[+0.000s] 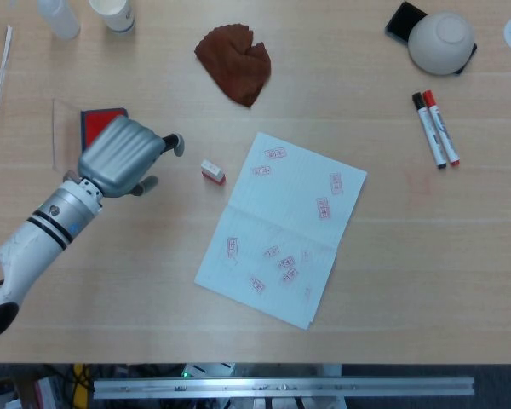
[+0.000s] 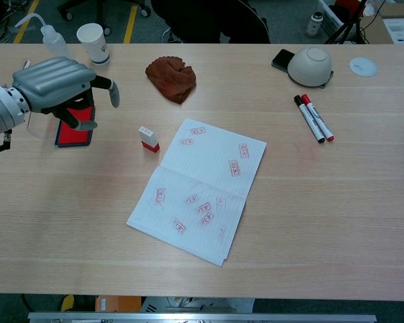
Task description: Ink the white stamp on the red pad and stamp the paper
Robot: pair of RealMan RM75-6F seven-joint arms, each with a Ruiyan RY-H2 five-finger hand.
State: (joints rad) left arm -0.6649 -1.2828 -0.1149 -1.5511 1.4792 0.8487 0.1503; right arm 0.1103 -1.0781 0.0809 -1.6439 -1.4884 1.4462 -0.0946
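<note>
Fingers (image 2: 112, 95) of the left hand (image 1: 123, 156) hang apart and hold nothing, poised above the red pad (image 2: 71, 133), which the hand partly hides. Just right of the fingertips the white stamp (image 2: 148, 138) stands upright on the table (image 2: 337, 202), near the upper left corner of the paper (image 2: 200, 188), already marked with red prints

The pale wooden tabletop (image 2: 337, 215) carried a sheet of stamped paper (image 2: 198, 188) near its middle, a white stamp (image 2: 148, 138) just beside it, a red pad (image 2: 73, 131), a brown cloth (image 2: 171, 77), two markers (image 2: 313, 118), an upturned bowl (image 2: 310, 66), a paper cup (image 2: 93, 42) and a squeeze bottle (image 2: 52, 39).
</note>
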